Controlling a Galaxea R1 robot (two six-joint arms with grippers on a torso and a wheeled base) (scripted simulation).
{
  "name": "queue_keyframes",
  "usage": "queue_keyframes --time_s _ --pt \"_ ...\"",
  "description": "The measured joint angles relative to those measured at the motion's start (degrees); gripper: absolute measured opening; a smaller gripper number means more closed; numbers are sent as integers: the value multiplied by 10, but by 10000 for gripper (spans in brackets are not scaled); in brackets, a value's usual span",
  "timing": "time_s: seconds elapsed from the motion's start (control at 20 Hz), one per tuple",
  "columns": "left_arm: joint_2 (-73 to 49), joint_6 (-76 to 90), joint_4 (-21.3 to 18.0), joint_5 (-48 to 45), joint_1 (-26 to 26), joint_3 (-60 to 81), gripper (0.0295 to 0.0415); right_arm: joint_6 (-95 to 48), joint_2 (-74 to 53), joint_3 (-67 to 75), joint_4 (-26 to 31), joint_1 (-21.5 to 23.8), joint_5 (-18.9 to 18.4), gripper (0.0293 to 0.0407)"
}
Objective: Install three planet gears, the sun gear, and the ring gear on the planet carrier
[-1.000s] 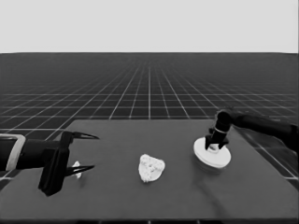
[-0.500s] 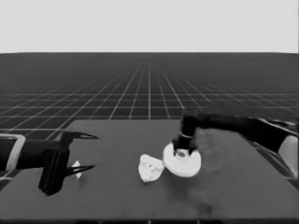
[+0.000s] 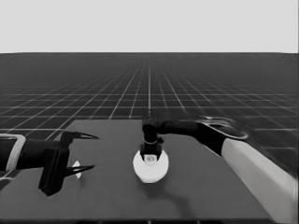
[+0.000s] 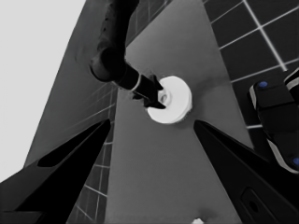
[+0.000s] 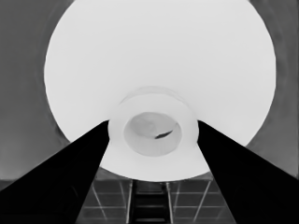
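Observation:
The larger round part [image 3: 149,169] is at the table's middle, and my right gripper [image 3: 150,152] comes down on it from above, shut on its raised hub. In the right wrist view the two fingers flank the hub [image 5: 152,128], and the white disc [image 5: 159,56] fills the picture. The left wrist view shows the same disc [image 4: 175,102] with the right gripper [image 4: 152,93] on it. The smaller round part and the gears are hidden beneath the disc. My left gripper [image 3: 95,151] waits open over the table's left end.
A thin white piece [image 3: 76,169] lies under the left gripper's fingers, not held, and shows again as the thin white piece [image 4: 198,220] in the left wrist view. Dark machinery with blue lights [image 4: 275,121] stands past the table's edge.
My right gripper carried the larger round part leftward from the table's right side to the middle, over the white cluster that lay there. The left arm has not moved.

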Motion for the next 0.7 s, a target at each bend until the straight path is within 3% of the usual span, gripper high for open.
queue_keyframes --time_s 0.7 --pt "0 0 0 0 0 0 385 15 4 -14 -17 -23 7 350"
